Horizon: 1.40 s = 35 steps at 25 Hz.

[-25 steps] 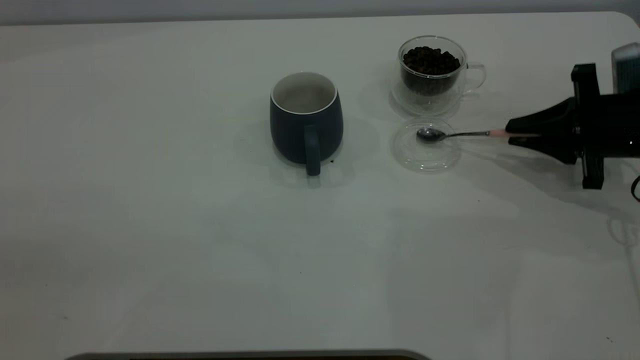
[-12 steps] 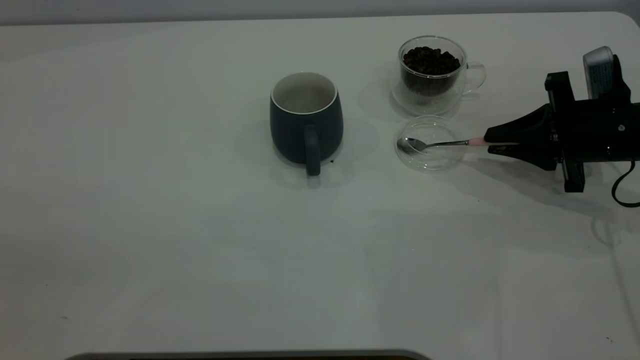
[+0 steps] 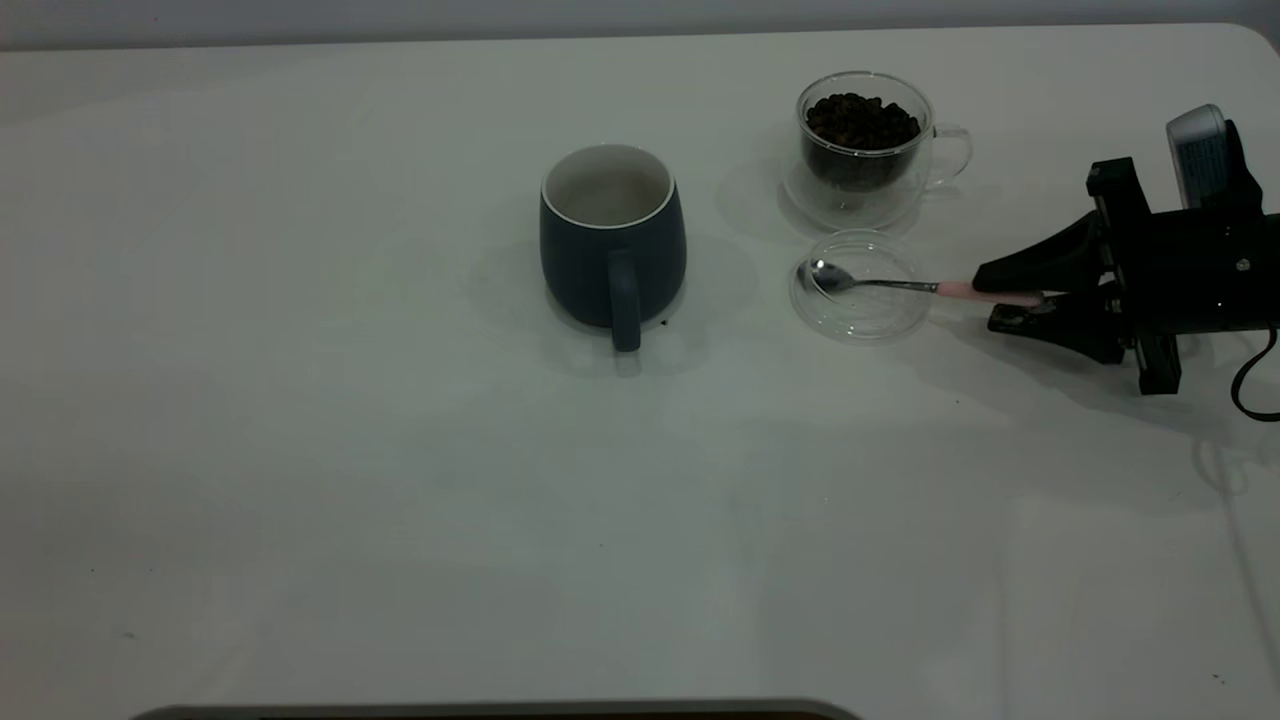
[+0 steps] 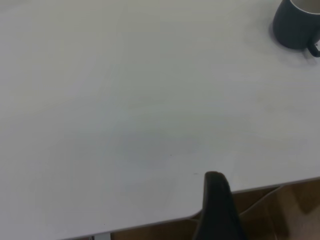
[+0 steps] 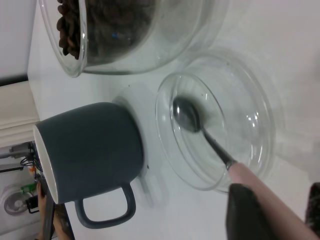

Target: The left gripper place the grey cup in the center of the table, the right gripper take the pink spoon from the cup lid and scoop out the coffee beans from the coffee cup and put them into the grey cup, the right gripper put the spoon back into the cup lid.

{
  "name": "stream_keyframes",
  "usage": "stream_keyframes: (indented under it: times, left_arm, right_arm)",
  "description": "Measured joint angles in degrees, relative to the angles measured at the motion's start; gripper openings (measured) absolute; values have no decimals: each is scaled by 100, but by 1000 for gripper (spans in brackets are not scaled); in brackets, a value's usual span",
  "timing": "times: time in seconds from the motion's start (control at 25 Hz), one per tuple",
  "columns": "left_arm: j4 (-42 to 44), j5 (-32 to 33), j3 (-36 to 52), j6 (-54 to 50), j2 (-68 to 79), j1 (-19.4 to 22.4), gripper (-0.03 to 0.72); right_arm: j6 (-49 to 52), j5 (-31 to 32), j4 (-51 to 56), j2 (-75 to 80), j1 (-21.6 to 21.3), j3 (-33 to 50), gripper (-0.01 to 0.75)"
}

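The grey cup (image 3: 612, 240) stands upright near the table's (image 3: 400, 500) middle, handle toward the front. To its right the coffee cup (image 3: 862, 170) holds the coffee beans (image 3: 860, 120). Just in front of it lies the cup lid (image 3: 862, 315), with the pink spoon (image 3: 870, 284) resting bowl-down inside and its pink handle sticking out over the rim. My right gripper (image 3: 990, 295) sits low at the right, open, its jaws standing either side of the handle's end (image 5: 260, 190) with a gap showing. My left gripper (image 4: 216, 200) hangs over the table's edge, far from the grey cup (image 4: 295, 25).
A broad stretch of white tabletop lies in front of and to the left of the cup. A few dark specks dot it. The right arm's cable (image 3: 1250, 385) trails at the far right edge.
The right gripper brought the spoon down and toward the cup, setting its bowl into the lid, then its jaws parted from the handle. The cups have not moved.
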Motion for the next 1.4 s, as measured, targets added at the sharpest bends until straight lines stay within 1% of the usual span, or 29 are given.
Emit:
stream_keyframes:
  times: [0.12, 0.2, 0.28, 0.44, 0.56, 0.76, 0.84, 0.96, 1.08, 1.24, 1.4]
  left_arm:
    - [0, 0, 0, 0, 0, 0, 565]
    - [0, 0, 0, 0, 0, 0, 565]
    - [0, 0, 0, 0, 0, 0, 565]
    - [0, 0, 0, 0, 0, 0, 565]
    - [0, 0, 0, 0, 0, 0, 565]
    - [0, 0, 0, 0, 0, 0, 565]
    - [0, 0, 0, 0, 0, 0, 565]
    - [0, 0, 0, 0, 0, 0, 565]
    - [0, 0, 0, 0, 0, 0, 565]
    - [0, 0, 0, 0, 0, 0, 565]
    - [0, 0, 0, 0, 0, 0, 565]
  right_arm:
    - [0, 11, 0, 0, 0, 0, 460]
    - [0, 11, -25, 0, 0, 0, 502]
    - [0, 11, -140, -45, -25, 0, 526]
    - [314, 18, -812, -347, -217, 11, 535]
    - [998, -103, -1557, -667, -415, 24, 535]
    - [2649, -784, -3325, -1275, -511, 28, 535]
    - [3373, -880, -4157, -1572, -511, 28, 535]
    - [4187, -597, -5117, -2171, -511, 55, 535]
    - [4899, -270, -5757, -2883, -505, 95, 535]
    - [5762, -202, -6427, -4096, -446, 304, 535]
    - [6198, -125, -7025, -5438, -340, 746, 535]
